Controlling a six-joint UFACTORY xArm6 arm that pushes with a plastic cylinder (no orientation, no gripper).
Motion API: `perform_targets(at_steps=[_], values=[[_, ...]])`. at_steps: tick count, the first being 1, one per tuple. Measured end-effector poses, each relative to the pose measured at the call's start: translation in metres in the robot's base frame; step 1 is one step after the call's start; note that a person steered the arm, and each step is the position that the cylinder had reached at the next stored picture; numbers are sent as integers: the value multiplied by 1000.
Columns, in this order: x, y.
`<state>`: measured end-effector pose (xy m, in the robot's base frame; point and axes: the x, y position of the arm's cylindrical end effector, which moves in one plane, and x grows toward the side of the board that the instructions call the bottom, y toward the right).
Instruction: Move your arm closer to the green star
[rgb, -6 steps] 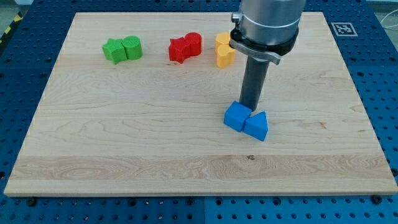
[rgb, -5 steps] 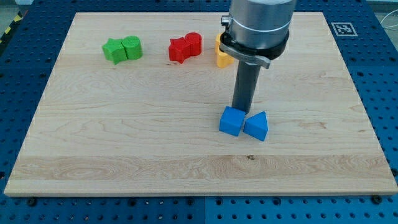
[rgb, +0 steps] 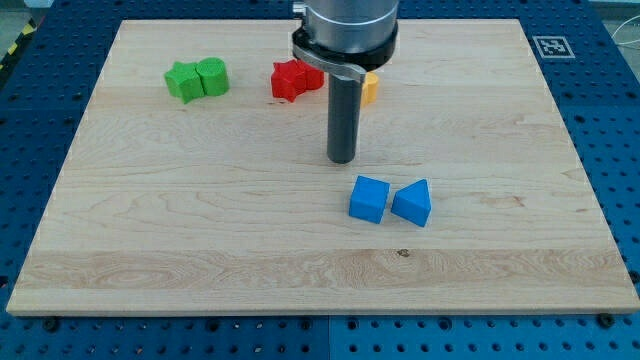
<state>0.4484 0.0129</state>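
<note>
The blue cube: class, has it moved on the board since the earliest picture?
Yes. The blue cube has slid slightly toward the view's left, opening a gap from the blue triangular block, which stayed put. My tip is now above it, apart.

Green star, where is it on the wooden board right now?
The green star block sits near the view's top left of the wooden board, touching the green cylinder block on its right, far left of my tip.
</note>
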Motion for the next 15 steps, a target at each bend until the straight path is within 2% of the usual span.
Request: perform_targets(at_steps=[4,11,13,15], values=[[-27,-62],[-38,-209],[-72,-231],[-129,-230]])
